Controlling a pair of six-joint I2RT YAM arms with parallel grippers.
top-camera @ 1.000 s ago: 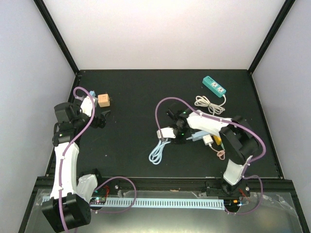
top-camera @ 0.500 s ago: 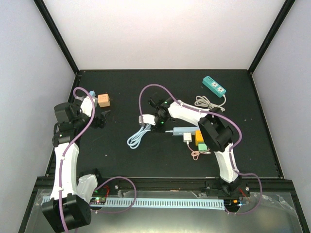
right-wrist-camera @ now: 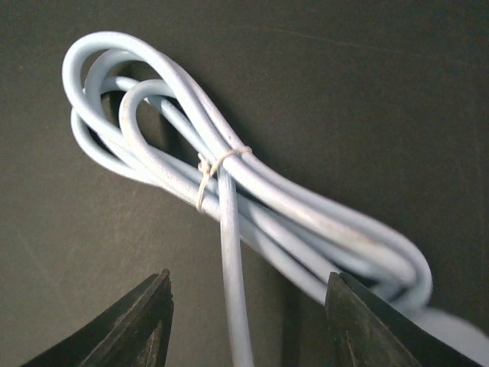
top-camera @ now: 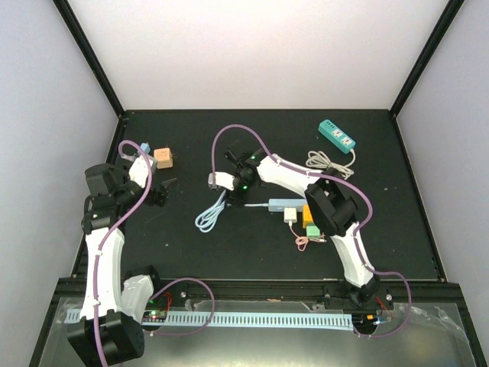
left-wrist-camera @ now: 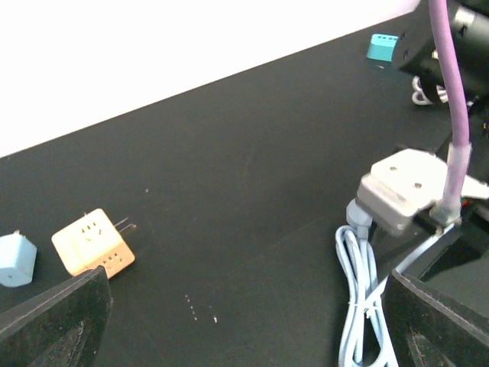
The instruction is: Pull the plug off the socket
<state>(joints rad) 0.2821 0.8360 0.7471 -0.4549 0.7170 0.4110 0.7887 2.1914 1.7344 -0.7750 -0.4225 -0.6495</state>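
Plug (top-camera: 220,181) appears clear of the power strip (top-camera: 284,204), well left of it, coiled cable (right-wrist-camera: 229,191) attached. Right gripper (right-wrist-camera: 248,283) parted astride the cable, gripping nothing; left gripper (left-wrist-camera: 248,279) wide open, empty (idle). Release step; next, lift away cleanly

An orange cube adapter (left-wrist-camera: 92,243) lies at lower left on the black table (left-wrist-camera: 252,176), a pale blue adapter (left-wrist-camera: 15,258) just beside it at the frame edge. At right, a white plug (left-wrist-camera: 401,191) shows above its bundled pale blue cable (left-wrist-camera: 359,298).
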